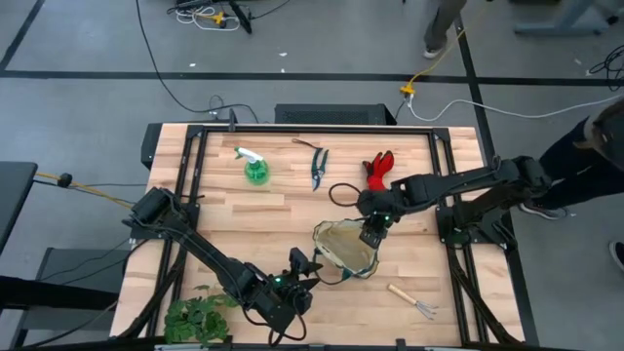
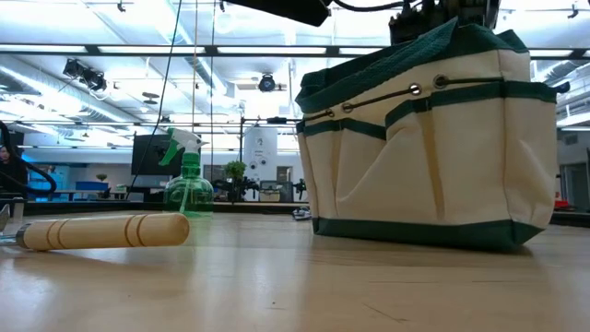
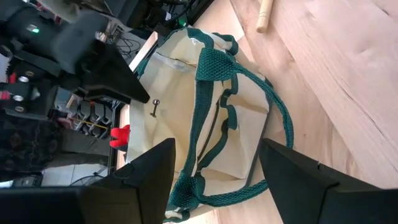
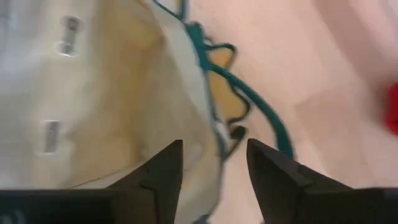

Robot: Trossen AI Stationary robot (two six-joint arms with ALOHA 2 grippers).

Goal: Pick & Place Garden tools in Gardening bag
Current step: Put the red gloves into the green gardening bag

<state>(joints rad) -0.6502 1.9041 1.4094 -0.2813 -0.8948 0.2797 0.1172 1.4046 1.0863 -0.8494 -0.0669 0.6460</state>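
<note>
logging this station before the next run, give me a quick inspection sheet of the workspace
surface: wooden table, dark frame.
job's things: gardening bag upright at centre; spray bottle, shears and red gloves at the far side; one hand rake on the near side.
clutter: leafy plant bunch at a near corner.
grippers: left gripper open beside the bag; right gripper open over the bag's rim.
cables: black loop by the gloves; cables on the floor.
surroundings: a person's legs beyond the table.
</note>
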